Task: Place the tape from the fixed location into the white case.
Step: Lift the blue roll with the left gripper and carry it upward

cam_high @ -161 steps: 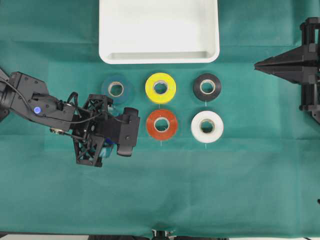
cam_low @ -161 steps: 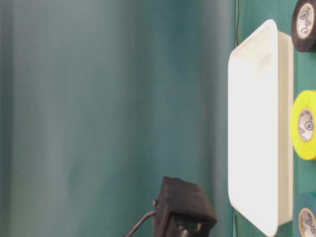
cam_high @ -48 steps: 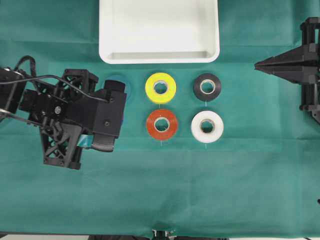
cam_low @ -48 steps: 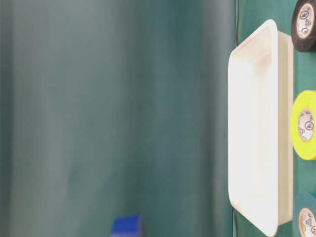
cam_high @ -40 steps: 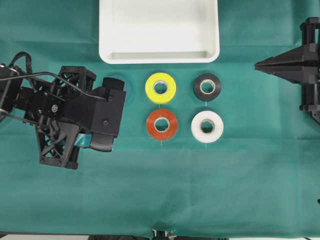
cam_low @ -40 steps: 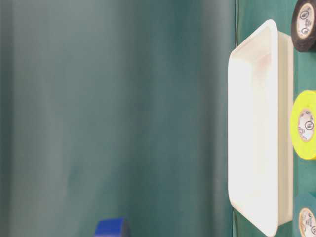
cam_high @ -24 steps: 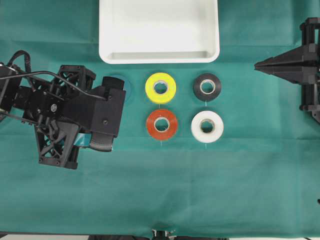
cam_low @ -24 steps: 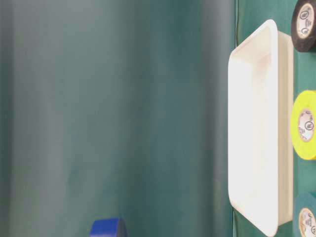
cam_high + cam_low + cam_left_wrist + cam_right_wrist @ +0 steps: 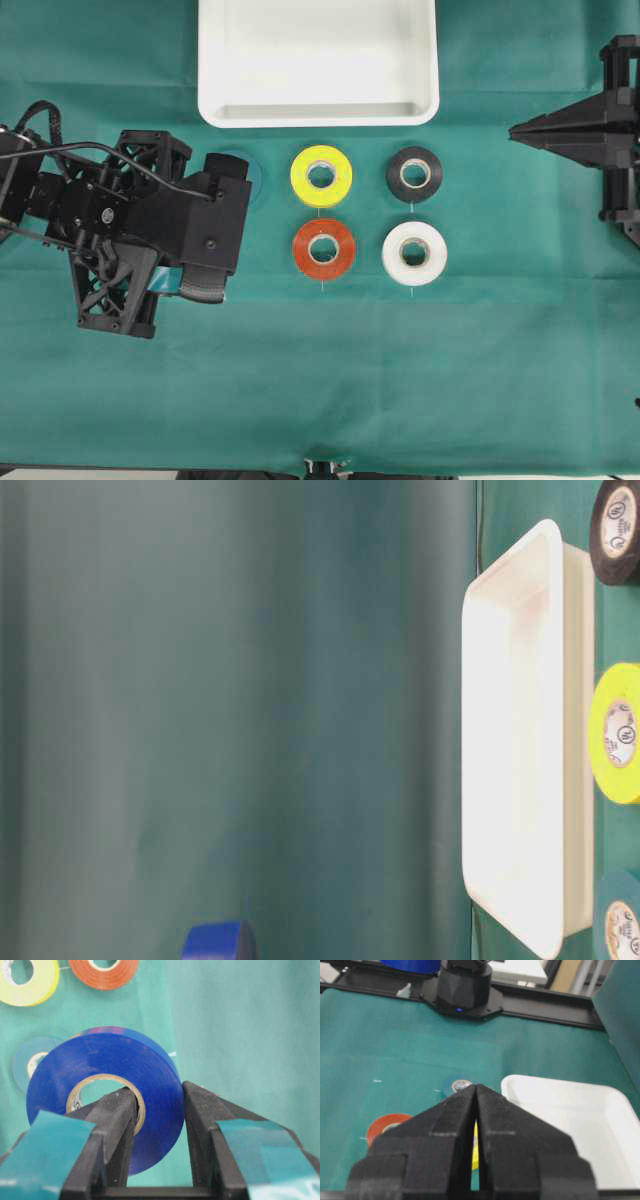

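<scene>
Left gripper [image 9: 159, 1110] grips the royal-blue tape roll [image 9: 102, 1092] by its wall, lifted beside the teal roll [image 9: 245, 172], below the white case [image 9: 318, 112], while the right gripper [image 9: 476, 1094] sits closed.

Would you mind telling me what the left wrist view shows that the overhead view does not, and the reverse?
Left wrist only: the royal-blue tape roll clamped in the left gripper, one finger through its core.

Overhead only: the white rectangular plastic case, empty, the black roll, the white roll and the right gripper.

Both: the yellow roll, the red roll and the duller teal roll.
</scene>
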Controlling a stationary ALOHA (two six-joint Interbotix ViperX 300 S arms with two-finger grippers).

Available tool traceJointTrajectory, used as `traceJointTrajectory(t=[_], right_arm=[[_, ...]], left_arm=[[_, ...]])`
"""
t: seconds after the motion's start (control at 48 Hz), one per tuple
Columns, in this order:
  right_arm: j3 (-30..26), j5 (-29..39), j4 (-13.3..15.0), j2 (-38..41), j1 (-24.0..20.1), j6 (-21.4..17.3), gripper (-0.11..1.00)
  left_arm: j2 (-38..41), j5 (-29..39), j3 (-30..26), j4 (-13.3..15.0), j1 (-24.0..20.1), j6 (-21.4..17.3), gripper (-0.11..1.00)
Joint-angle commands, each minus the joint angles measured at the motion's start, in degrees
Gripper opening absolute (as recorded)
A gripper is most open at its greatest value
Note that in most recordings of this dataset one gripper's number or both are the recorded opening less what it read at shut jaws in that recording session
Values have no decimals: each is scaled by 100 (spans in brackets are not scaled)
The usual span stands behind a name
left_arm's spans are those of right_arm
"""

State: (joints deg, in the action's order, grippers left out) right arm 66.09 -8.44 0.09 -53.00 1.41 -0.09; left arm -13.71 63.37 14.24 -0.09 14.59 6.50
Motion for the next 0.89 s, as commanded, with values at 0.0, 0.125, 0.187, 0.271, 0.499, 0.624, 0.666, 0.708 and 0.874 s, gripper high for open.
traceJointTrajectory(t=[0.0, 0.125, 0.187, 0.271, 0.499, 0.624, 0.666, 0.708, 0.874], right_arm=[[-132, -26, 9, 18, 0, 0, 1], [-132, -26, 9, 18, 9, 0, 0], [-132, -26, 9, 18, 9, 0, 1], [-132, -26, 9, 18, 9, 0, 1], [-132, 0, 9, 18, 9, 0, 1], [-149, 26, 9, 18, 9, 0, 0], [-132, 26, 18, 18, 9, 0, 0], [-149, 26, 9, 9, 9, 0, 1], [-132, 26, 18, 9, 9, 9, 0]], left_arm=[[-167, -18, -132, -18, 9, -9, 24], [-167, -18, -132, -26, 9, -9, 24], [-167, -9, -132, -26, -18, -9, 24], [-185, 0, -123, -53, -105, -9, 24], [-281, 18, -44, -53, -668, -97, 24], [-334, 114, -9, -53, -1090, -193, 24], [-352, 132, 9, -53, -1239, -229, 24], [-369, 149, 9, -53, -1415, -272, 24], [-404, 193, 18, -53, -1960, -369, 24]])
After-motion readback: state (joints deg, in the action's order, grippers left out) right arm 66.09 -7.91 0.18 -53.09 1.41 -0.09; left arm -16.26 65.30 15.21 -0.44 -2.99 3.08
